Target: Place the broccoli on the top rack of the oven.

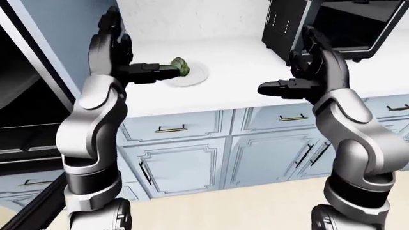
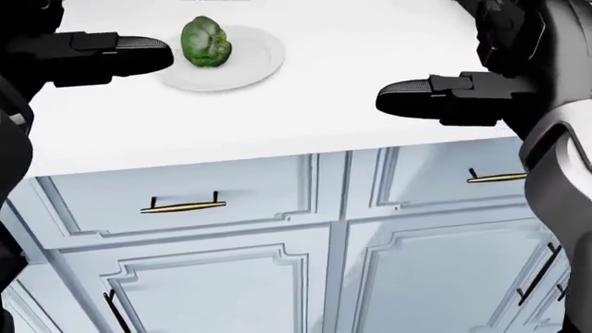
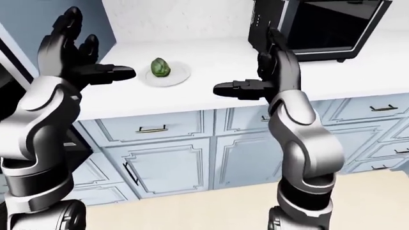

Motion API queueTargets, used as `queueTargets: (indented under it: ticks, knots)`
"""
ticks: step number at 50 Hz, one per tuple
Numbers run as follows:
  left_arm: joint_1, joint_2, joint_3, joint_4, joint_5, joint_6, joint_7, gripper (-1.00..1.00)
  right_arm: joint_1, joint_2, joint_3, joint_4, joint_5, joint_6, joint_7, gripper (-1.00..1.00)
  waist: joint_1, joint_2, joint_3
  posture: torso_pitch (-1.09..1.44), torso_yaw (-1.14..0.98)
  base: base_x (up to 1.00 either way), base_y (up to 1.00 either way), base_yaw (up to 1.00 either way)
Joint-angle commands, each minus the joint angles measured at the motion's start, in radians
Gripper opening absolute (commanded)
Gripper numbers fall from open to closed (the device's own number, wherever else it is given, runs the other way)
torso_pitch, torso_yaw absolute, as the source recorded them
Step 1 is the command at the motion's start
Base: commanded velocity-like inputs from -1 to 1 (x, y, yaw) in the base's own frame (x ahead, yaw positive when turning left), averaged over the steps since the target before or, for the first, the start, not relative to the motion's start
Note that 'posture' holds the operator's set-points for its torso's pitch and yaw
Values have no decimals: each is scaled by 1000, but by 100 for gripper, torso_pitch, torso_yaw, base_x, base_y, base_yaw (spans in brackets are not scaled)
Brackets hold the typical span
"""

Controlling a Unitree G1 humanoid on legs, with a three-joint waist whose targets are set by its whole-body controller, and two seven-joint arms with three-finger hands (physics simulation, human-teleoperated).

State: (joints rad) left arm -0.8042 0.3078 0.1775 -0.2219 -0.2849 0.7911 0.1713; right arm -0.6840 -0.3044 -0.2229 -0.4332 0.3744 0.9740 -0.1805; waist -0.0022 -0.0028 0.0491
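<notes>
Left hand point(image 3: 76, 60) open beside broccoli point(image 3: 159, 67)

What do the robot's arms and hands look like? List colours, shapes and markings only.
Both arms have glossy silver-grey rounded shells with black joints. The left hand and right hand are black, blocky, with three thick rounded fingers. No cables, sleeves or markings show.

My left hand point(image 3: 76, 60) and right hand point(image 3: 255, 84) look like matt black plastic, my forearms smooth silvery metal. The broccoli point(image 2: 205, 42) is bumpy and dull green on a smooth white plate point(image 2: 255, 59). The worktop point(image 2: 305, 125) is plain matt white; the drawer handles point(image 2: 183, 205) gleam like brass.
</notes>
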Motion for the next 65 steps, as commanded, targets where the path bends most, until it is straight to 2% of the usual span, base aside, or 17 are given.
queueTargets:
  ticks: [1, 4, 7, 15, 18, 27, 30, 31, 34, 40, 43, 50, 54, 55, 57, 61, 65]
  knots:
    - [-30, 13, 16, -29, 10, -24, 1, 100, -27, -4, 1, -25, 3, -35, 7, 100, 3, -1, -17, 0, 0, 26, 3, 0]
    - [-28, 11, 14, -25, 16, -29, -1, 100, -27, -5, -2, -25, 3, -34, 8, 100, -9, 73, -36, 0, 0, 26, 2, 0]
    - [-29, 10, 15, -28, 16, -23, -2, 100, -29, -4, -1, -31, 4, -27, 5, 100, -3, 72, -21, 0, 0, 27, 2, 0]
    - [-30, 11, 17, -29, 18, -23, -4, 100, -29, -4, 1, -29, 2, -25, 7, 100, 21, -3, -14, 0, 0, 33, 0, 0]
    - [-28, 10, 17, -25, 20, -29, -7, 100, -28, -4, 1, -24, -1, -32, 10, 100, 27, -76, -33, 0, 0, 36, 0, 0]
    - [-33, 10, 17, -30, 21, -21, -6, 100, -32, -1, 22, -26, -27, -27, 26, 100, 6, -33, -5, 0, 0, 16, 0, 0]
    - [-29, 7, 15, -33, 22, -22, -8, 100, -29, 6, 13, -33, -36, -32, 27, 100, -1, 39, -20, 0, 0, 0, 0, 0]
    - [-29, 7, 15, -34, 23, -21, -8, 100, -28, 4, 17, -39, -38, -32, 32, 100, -2, 7, -53, 0, 0, 34, 0, 0]
    - [-28, 5, 14, -35, 24, -21, -8, 100, -29, 3, 16, -42, -43, -28, 37, 100, 13, 24, 11, 0, 0, 64, 0, 0]
    - [-28, 4, 13, -31, 28, -24, -10, 100, -27, 7, 20, -36, -54, -30, 47, 100, 35, -19, 8, 0, 0, 65, 0, 0]
    - [-29, 4, 15, -34, 26, -20, -10, 100, -30, 10, 17, -35, -58, -22, 45, 100, 28, -95, -28, 0, 0, 21, 0, 0]
    - [-28, 4, 15, -36, 26, -20, -11, 100, -31, 14, 22, -37, -73, -20, 50, 100, 13, 7, -19, 0, 0, 0, 0, 0]
    - [-29, 3, 15, -35, 26, -21, -11, 100, -29, 11, 20, -30, -86, -32, 46, 100, 9, 3, -28, 0, 0, 0, 0, 0]
    - [-29, 3, 14, -37, 26, -20, -10, 100, -29, 10, 20, -32, -89, -27, 45, 100, 33, 20, -47, 0, 0, 0, 0, 80]
    - [-33, 5, 16, -34, 24, -20, -12, 100, -30, 8, 23, -31, -96, -27, 49, 100, 31, 39, -30, 0, 0, 0, 0, 100]
    - [-32, 6, 17, -37, 22, -18, -10, 100, -37, 6, 34, -50, -116, -5, 56, 100, 41, 10, -37, 0, 0, 0, 0, 100]
    - [-30, 6, 16, -32, 23, -24, -9, 100, -31, 16, 42, -40, -135, -19, 76, 100, 27, -94, -20, 0, 0, 0, 0, 100]
